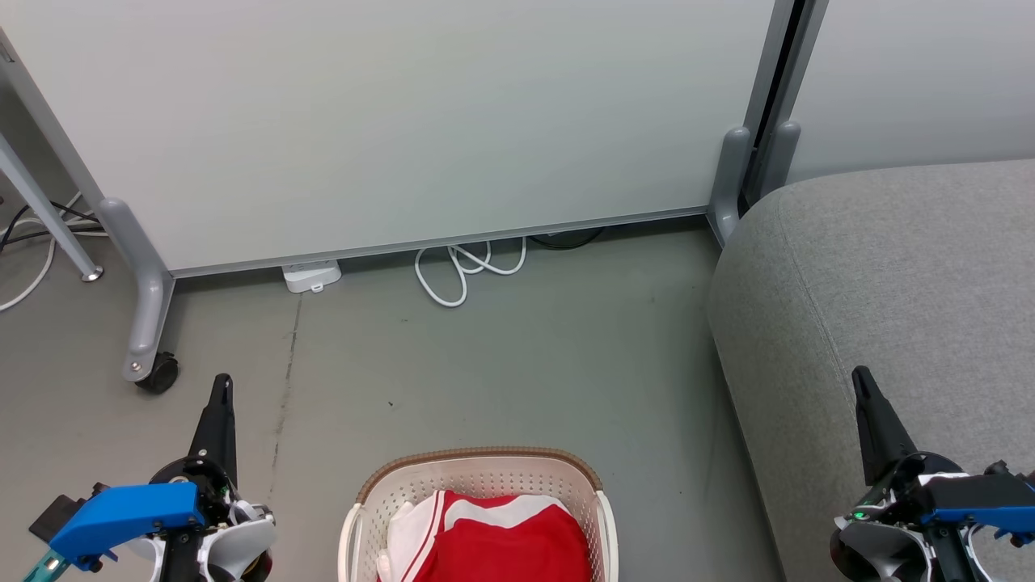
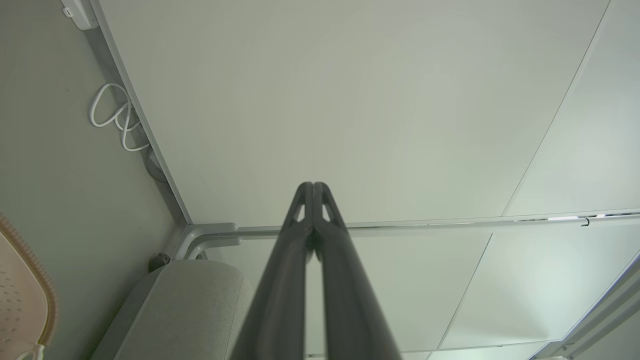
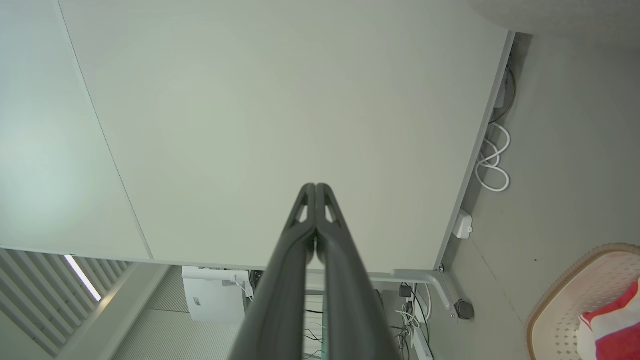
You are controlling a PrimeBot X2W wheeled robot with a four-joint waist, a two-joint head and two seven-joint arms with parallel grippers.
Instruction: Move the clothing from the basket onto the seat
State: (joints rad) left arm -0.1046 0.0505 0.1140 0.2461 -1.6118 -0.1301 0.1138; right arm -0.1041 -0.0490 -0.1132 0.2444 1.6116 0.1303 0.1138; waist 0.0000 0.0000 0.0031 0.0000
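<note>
1. Head view: basket [image 1: 485, 457] sits on the floor [image 1: 525, 364] at bottom centre, with red-and-white clothing [image 1: 505, 541] heaped inside. The broad grey seat [image 1: 889, 267] stands on the robot's right, near the basket but apart from it. The left gripper [image 1: 221, 386] hovers low on the left. The right gripper [image 1: 862, 378] hovers low on the right, seen against the seat. Both have their fingers pressed together and carry nothing.
2. Left wrist view: the left gripper's [image 2: 313, 187] two fingers meet at the tips, empty, pointing at a pale wall panel [image 2: 350, 100]. A corner of the seat [image 2: 190, 300] and a sliver of basket rim [image 2: 42, 285] lie lower left.
3. Right wrist view: the right gripper [image 3: 316, 189] is closed and empty too. The basket [image 3: 575, 295] and a fold of clothing [image 3: 617, 325] sit at lower right.
4. Handling, as a judgement: the clothing looks light, limp and slightly slick, so it will likely sag and trail when lifted. A raised fold atop the heap seems the best place to pinch, once the fingers open.
</note>
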